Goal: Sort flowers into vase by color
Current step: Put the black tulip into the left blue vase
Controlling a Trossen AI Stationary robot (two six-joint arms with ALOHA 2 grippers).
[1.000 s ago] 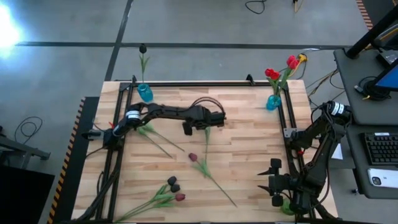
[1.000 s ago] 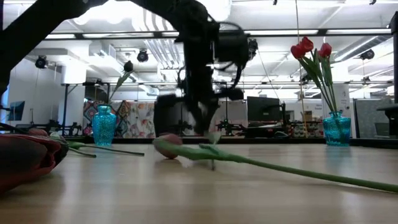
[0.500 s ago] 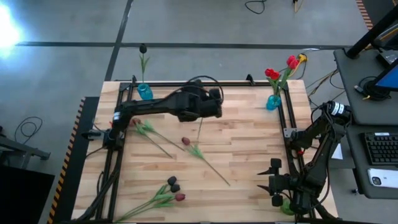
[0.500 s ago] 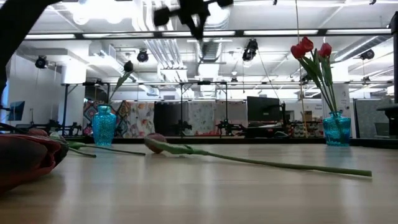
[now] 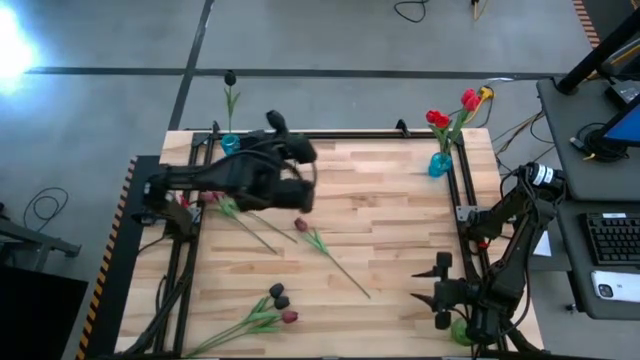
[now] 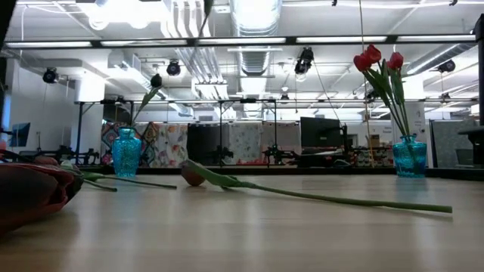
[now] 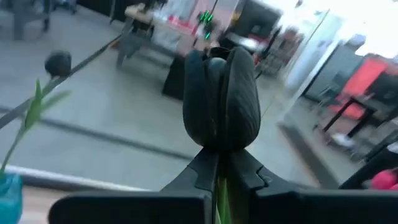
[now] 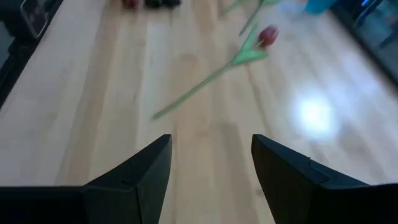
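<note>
One held flower: a black tulip (image 7: 221, 102) is pinched by its stem between the closed jaws of the left gripper (image 7: 219, 177), the dark head standing just above the fingertips.
Left gripper position: it is raised above the far left part of the table (image 5: 400, 230), close to the left vase (image 5: 231, 147); in the low view only a thin green stem end is seen at the upper edge.
Left vase: a blue vase at the far left corner, holding one black flower (image 5: 230, 78); it is seen ahead of the jaws and to one side, well apart from the held head.
Loose flowers below the jaws: a dark red tulip (image 5: 301, 226) with a long stem is laid across the middle of the table; another stem with leaves (image 5: 240, 213) lies just beside it, partly hidden under the left arm.
Near-edge cluster: several flowers (image 5: 280, 298), dark and red heads together, are laid by the table's near edge, well apart from both grippers.
Right vase: a blue vase (image 5: 439, 164) at the far right corner holds the red flowers (image 5: 439, 119).
Right gripper: the right gripper (image 8: 211, 168) is starting to move at the near right edge of the table, jaws parted and holding nothing; bare wood lies between its fingers.
Obstruction: no object is seen between the held tulip and the left vase.
</note>
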